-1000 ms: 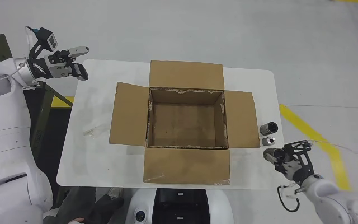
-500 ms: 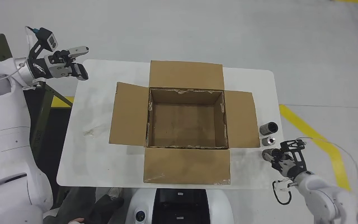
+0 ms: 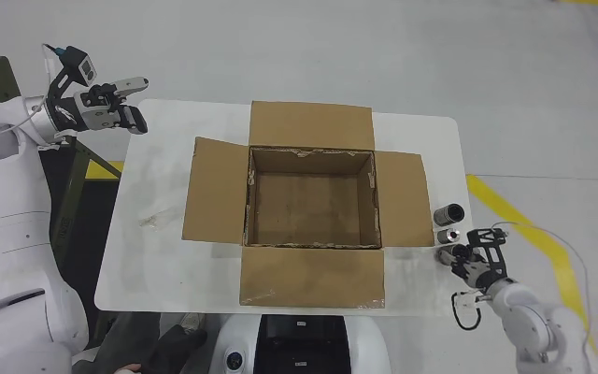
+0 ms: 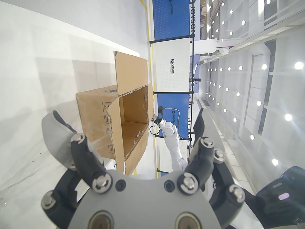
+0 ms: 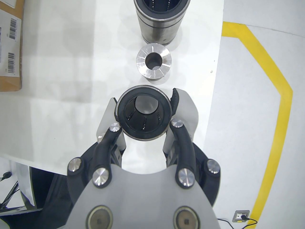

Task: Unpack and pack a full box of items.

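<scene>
An open cardboard box (image 3: 217,190) stands mid-table with all flaps spread and a bare floor inside. Right of it, by the table's right edge, a large steel bearing sleeve (image 3: 449,212) (image 5: 162,13) and a small silver bushing (image 3: 448,236) (image 5: 154,63) stand in a row. My right gripper (image 3: 456,257) (image 5: 144,110) is shut on a third, black-lined bearing sleeve (image 5: 145,115) just in front of the bushing, a finger on each side. My left gripper (image 3: 133,105) (image 4: 127,117) hangs open over the table's far left corner with nothing in it, looking at the box (image 4: 95,110).
The white table (image 3: 149,252) has bare room left of the box. Its right edge runs close beside the row of parts. A yellow floor line (image 5: 269,67) lies beyond that edge. A box wall (image 5: 9,24) with labels stands close to the parts.
My right arm's wrist has drawn in toward the table's front right corner, with the bearing sleeve staying between its fingers beside the bushing. The left arm has kept still.
</scene>
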You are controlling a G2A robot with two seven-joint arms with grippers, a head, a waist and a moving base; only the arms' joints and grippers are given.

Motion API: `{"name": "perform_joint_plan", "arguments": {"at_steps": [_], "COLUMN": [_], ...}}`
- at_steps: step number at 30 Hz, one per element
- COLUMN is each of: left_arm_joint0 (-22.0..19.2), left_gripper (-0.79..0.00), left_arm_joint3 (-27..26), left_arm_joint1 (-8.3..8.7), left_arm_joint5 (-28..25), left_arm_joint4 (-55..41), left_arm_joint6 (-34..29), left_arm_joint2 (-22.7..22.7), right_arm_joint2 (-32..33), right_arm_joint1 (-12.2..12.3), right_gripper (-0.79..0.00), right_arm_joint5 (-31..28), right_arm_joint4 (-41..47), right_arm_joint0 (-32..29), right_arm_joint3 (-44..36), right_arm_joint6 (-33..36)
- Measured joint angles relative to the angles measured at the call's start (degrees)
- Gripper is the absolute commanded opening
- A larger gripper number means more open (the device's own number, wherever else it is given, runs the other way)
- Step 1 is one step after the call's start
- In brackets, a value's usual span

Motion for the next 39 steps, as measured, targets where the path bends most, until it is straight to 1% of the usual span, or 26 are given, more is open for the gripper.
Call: {"name": "perform_joint_plan", "arguments": {"at_steps": [3, 5, 7, 9, 10, 16, 27, 33, 39], "left_arm_joint0": [0.0, 0.0, 0.0, 0.0, 0.0, 0.0, 0.0, 0.0, 0.0], "left_gripper": [0.0, 0.0, 0.0, 0.0, 0.0, 0.0, 0.0, 0.0, 0.0], "left_arm_joint3": [0.0, 0.0, 0.0, 0.0, 0.0, 0.0, 0.0, 0.0, 0.0], "left_arm_joint1": [0.0, 0.0, 0.0, 0.0, 0.0, 0.0, 0.0, 0.0, 0.0], "left_arm_joint5": [0.0, 0.0, 0.0, 0.0, 0.0, 0.0, 0.0, 0.0, 0.0], "left_arm_joint4": [0.0, 0.0, 0.0, 0.0, 0.0, 0.0, 0.0, 0.0, 0.0], "left_arm_joint6": [0.0, 0.0, 0.0, 0.0, 0.0, 0.0, 0.0, 0.0, 0.0], "left_arm_joint2": [0.0, 0.0, 0.0, 0.0, 0.0, 0.0, 0.0, 0.0, 0.0], "right_arm_joint2": [-0.21, -0.27, -0.33, -0.35, -0.35, 0.79, 5.88, 5.3, 3.42], "right_arm_joint1": [0.03, 0.05, 0.06, 0.08, 0.08, 0.18, 0.26, 0.2, 0.2], "right_gripper": [-0.422, -0.24, -0.108, -0.015, 0.0, 0.0, 0.0, 0.0, 0.0], "right_arm_joint5": [0.12, 0.24, 0.34, 0.4, 0.49, 0.76, 0.87, 0.49, 0.33], "right_arm_joint4": [-0.01, -0.07, -0.07, -0.09, -0.09, 0.16, 0.66, 0.63, -0.46], "right_arm_joint0": [0.31, 0.37, 0.32, 0.2, 0.14, -1.3, -7.92, -8.63, -7.33], "right_arm_joint3": [0.38, 0.48, 0.55, 0.56, 0.53, -1.18, -7.04, -6.82, -5.85], "right_arm_joint6": [0.01, -0.03, -0.17, -0.24, -0.24, -0.43, -1.86, -2.2, -1.73]}}
